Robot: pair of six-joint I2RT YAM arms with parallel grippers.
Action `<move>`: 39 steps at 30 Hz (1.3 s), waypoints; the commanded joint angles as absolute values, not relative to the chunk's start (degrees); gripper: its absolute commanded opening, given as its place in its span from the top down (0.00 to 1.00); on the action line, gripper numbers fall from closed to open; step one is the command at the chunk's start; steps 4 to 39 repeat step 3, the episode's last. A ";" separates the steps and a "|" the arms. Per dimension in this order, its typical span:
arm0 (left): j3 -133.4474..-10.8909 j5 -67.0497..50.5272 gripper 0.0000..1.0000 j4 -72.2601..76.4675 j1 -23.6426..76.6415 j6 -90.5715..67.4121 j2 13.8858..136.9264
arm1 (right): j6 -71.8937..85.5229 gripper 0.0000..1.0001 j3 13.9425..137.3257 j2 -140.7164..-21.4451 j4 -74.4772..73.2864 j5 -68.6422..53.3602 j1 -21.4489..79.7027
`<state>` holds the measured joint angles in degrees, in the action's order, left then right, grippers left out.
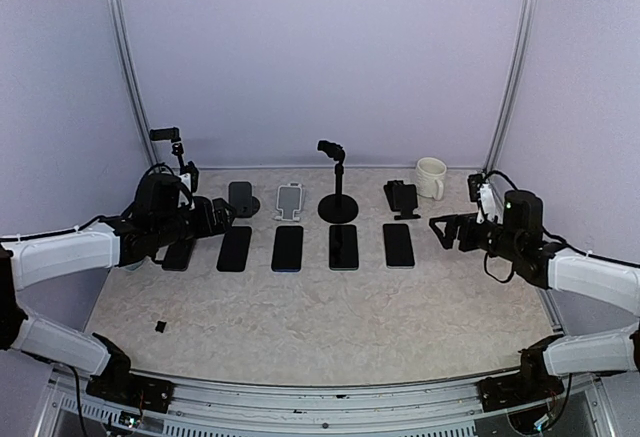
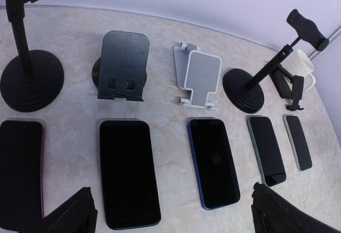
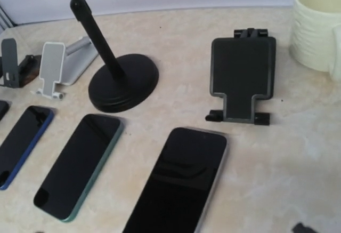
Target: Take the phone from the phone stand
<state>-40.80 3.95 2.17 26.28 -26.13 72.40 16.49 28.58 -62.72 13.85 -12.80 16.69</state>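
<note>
Left gripper [image 2: 176,214] well above the left end of the phone row, fingers spread wide, nothing held.
Phone [image 2: 20,169] lies flat on the worktop [image 2: 160,46] by the left edge, just in front of its pole phone stand [image 2: 29,78]. The stand is bare, so removal looks done. Four more phones [image 2: 129,171] run in line toward the right edge. Right gripper [image 1: 440,229] hovers near the right edge, fingers apart as far as I can make out, empty. Best move, I judge: raise the left gripper straight up before pulling back, clearing the pole and not nudging the row.
</note>
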 commanded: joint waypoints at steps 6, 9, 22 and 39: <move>-41.26 3.10 0.01 5.27 26.07 -27.08 72.48 | 17.40 0.00 28.23 -62.07 17.75 -13.72 16.17; -41.26 3.10 0.01 5.27 26.07 -27.08 72.48 | 17.40 0.00 28.23 -62.07 17.75 -13.72 16.17; -41.26 3.10 0.01 5.27 26.07 -27.08 72.48 | 17.40 0.00 28.23 -62.07 17.75 -13.72 16.17; -41.26 3.10 0.01 5.27 26.07 -27.08 72.48 | 17.40 0.00 28.23 -62.07 17.75 -13.72 16.17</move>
